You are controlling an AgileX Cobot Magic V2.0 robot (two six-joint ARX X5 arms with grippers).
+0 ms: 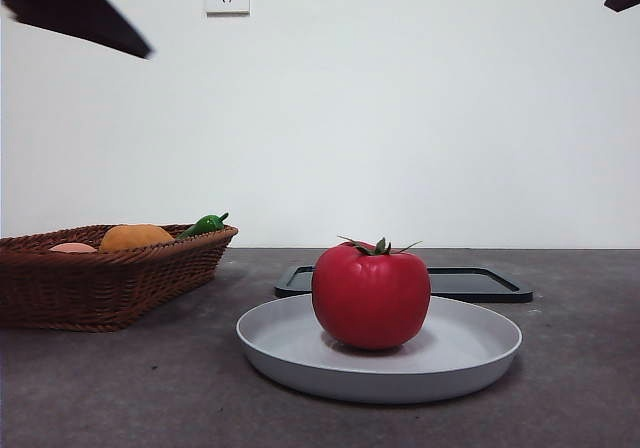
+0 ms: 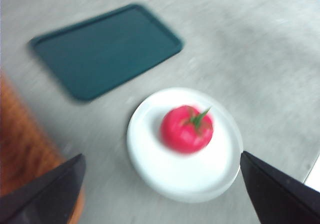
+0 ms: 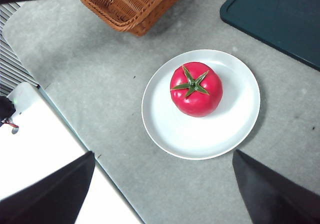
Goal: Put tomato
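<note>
While both arms hang high above the table, the tomato (image 1: 371,295) sits upright on the white plate (image 1: 470,353), stem up, a little off the plate's centre. Neither claw grips anything: the left gripper (image 2: 162,194) has its jaws spread wide high up to the left of the plate, though its wrist picture is blurred, and the right gripper (image 3: 162,189) is likewise spread apart off to the right of the plate. A dark tray (image 1: 480,283) lies just behind the plate. Well to the side stands a wicker basket (image 1: 100,288) holding an orange fruit (image 1: 135,236) and a green pepper (image 1: 205,224).
</note>
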